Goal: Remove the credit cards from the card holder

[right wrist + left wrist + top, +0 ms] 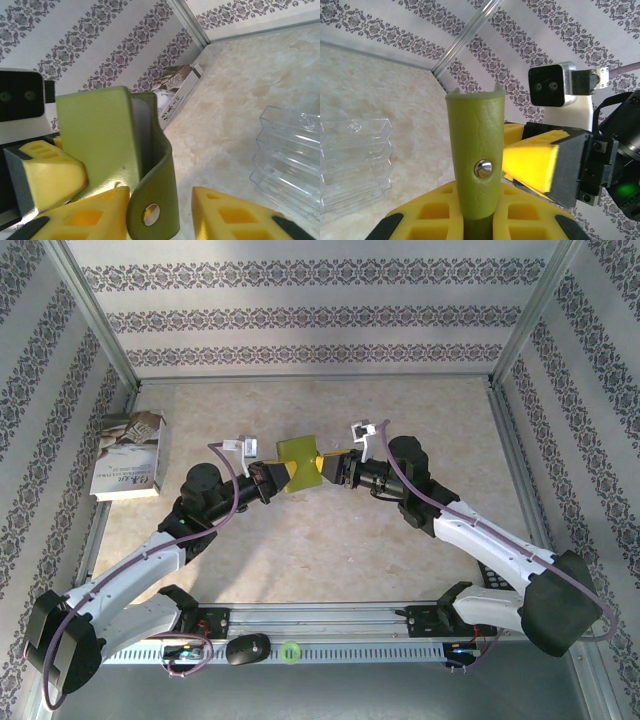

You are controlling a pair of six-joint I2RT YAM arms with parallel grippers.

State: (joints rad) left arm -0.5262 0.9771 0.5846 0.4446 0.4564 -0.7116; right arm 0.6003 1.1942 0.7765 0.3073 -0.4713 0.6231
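Note:
The yellow-green card holder (297, 452) is held up above the middle of the table, between both grippers. My left gripper (280, 475) is shut on its left edge. In the left wrist view the holder (475, 145) stands upright out of the left gripper (480, 222), its silver snap stud (483, 168) facing the camera. My right gripper (165, 212) is open around the holder's closing strap (157, 185), which hangs loose. The left finger touches the strap and the right finger stands apart from it. The holder's flap (97, 135) gapes slightly. The credit cards are hidden inside.
A white-grey book (128, 455) lies at the table's far left and also appears in the right wrist view (176, 95). A clear plastic sheet of pockets (352, 160) lies flat on the table below the grippers (290, 150). Patterned walls enclose the table.

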